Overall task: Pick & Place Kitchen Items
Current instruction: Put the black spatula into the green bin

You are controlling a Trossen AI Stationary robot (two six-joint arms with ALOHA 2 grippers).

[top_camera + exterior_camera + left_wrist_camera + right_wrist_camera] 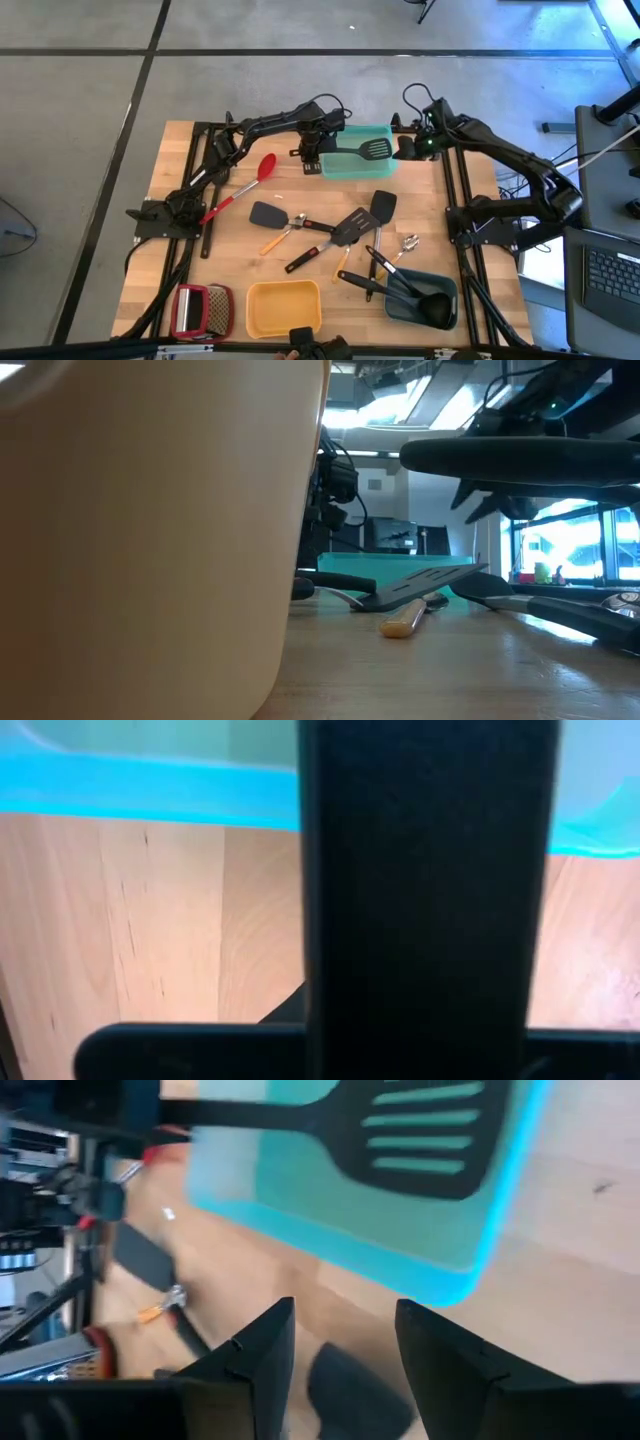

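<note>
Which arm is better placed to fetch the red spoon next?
Left. Its claw is at the teal rectangular tray's left end, nearer the red spoon; the right claw sits just past the tray's right end.

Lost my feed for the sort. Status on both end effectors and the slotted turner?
Left end effector at teal tray edge, on slotted turner handle. Right end effector open, empty, beside the tray. Nothing blocking.

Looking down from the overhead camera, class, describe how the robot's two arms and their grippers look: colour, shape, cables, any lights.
Both arms are dark, jointed and slender, with black cables looping off them. The left arm ends in a blocky black gripper. The right arm shows a small green light near its wrist. The right gripper has two flat, angular black fingers.
</note>
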